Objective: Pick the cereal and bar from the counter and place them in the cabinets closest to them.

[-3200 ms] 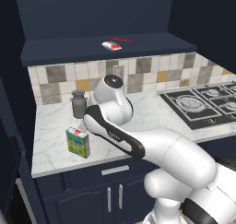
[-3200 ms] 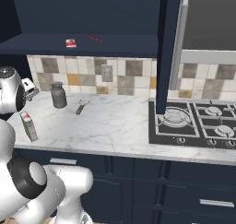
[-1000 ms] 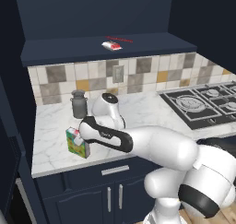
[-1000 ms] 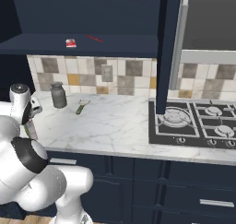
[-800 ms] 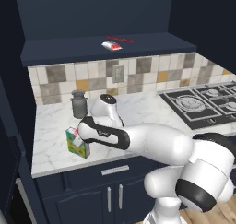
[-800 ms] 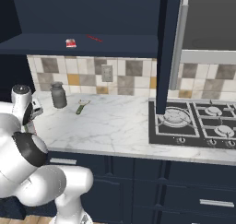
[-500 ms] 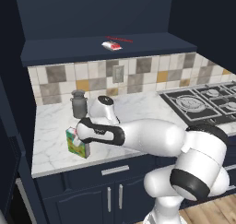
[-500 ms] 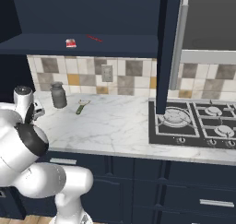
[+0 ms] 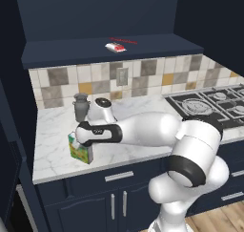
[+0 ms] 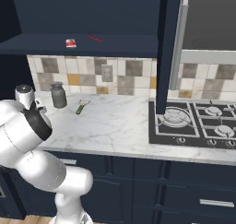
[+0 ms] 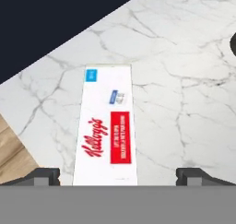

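Note:
The cereal (image 9: 80, 150) stands upright near the front left of the counter (image 9: 52, 131), its patchwork front partly covered by my hand. My gripper (image 9: 82, 136) sits just above it. In the hand view the cereal's white top (image 11: 108, 131), with red lettering, runs up between my fingertips (image 11: 44, 175). The gripper (image 11: 118, 174) is open, its jaws spread wider than the box and clear of it. The bar (image 9: 116, 47) lies on the shelf of the navy wall cabinet above the backsplash, seen also as the bar (image 10: 71, 43) in the right base view.
A grey metal jug (image 9: 81, 107) stands by the tiles just behind the cereal. A green peeler (image 10: 81, 107) lies on the counter (image 10: 115, 121) right of it. A black gas hob (image 10: 198, 121) fills the right end. The counter's front edge runs close to the box.
My hand has swung down and left from near the jug until it sits over the cereal. The jaws have stayed open and the box has not moved.

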You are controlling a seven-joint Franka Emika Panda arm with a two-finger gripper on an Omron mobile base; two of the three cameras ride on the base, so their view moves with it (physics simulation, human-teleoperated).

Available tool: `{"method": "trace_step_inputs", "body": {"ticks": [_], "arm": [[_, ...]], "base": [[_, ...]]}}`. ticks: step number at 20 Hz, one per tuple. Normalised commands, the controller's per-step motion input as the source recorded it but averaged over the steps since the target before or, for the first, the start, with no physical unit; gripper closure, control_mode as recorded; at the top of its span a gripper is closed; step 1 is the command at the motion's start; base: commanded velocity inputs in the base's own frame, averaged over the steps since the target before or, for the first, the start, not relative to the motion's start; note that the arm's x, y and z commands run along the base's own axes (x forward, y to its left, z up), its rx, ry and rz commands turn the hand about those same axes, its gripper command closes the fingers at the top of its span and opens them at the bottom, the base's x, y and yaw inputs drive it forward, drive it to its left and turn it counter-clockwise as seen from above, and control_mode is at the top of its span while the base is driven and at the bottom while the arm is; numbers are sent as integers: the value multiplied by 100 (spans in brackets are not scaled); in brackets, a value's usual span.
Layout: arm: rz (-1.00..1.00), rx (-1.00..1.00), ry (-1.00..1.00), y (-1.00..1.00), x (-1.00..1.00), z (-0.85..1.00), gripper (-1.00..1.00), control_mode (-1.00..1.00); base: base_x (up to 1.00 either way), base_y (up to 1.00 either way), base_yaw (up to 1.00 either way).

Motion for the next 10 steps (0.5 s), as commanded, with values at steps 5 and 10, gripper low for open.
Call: {"method": "trace_step_inputs", "body": {"ticks": [5, 10], "arm": [[-3, -1, 1, 15, 18, -32, -100, -100], [-1, -6, 6, 16, 1, -53, 100, -100]], "base": [[0, 0, 0], [0, 0, 0]]}}
